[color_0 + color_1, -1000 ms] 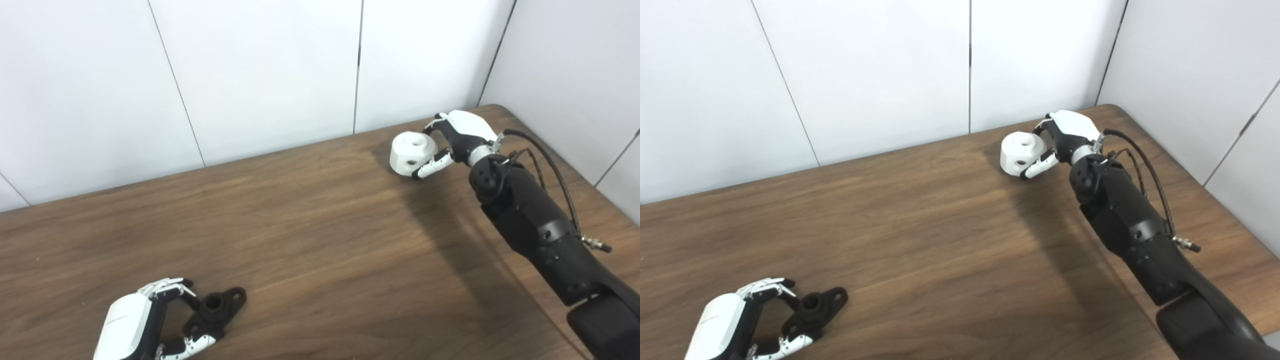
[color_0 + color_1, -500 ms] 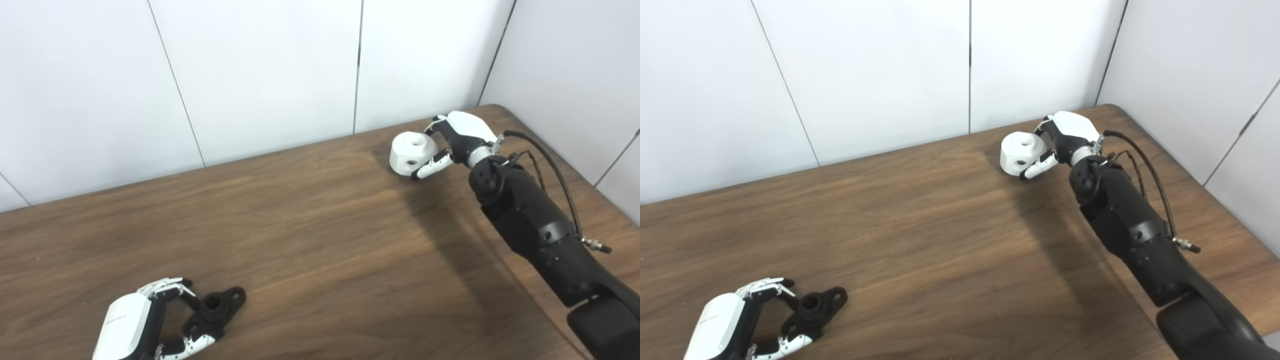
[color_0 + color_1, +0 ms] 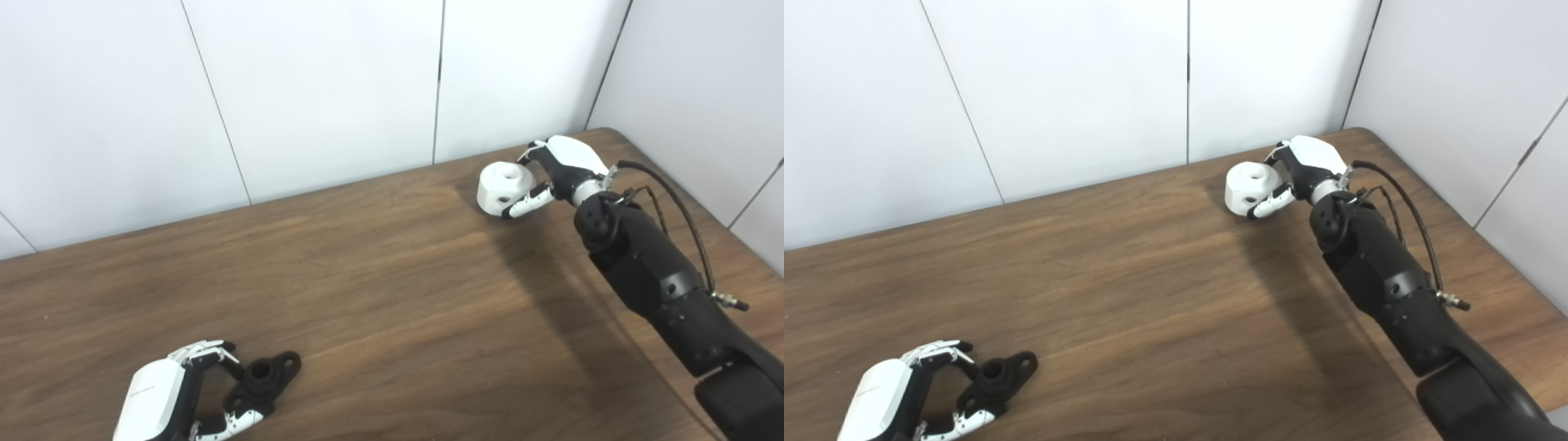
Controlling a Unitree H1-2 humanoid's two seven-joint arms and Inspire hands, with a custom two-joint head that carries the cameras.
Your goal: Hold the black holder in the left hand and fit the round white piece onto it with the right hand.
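Left hand (image 3: 160, 401) low, fingers curled apart; right hand (image 3: 560, 165) on outstretched arm, fingers curled

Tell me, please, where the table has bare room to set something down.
The wide middle of the table, between the black holder in the left hand and the white piece in the right hand, is bare. Only the far right end is crowded.

Table middle: the brown wooden table (image 3: 380, 288) is bare wood between the two hands, wide room to pass.
Far side: the white wall panels (image 3: 318, 92) stand along the table's back edge, just behind the round white piece (image 3: 503, 187).
Right side: a second wall (image 3: 704, 92) closes the far right corner.
Right arm: the black forearm (image 3: 649, 269) with its cable lies across the right part of the table.
Near left: the black holder (image 3: 264, 376) is in the left hand (image 3: 165, 398).
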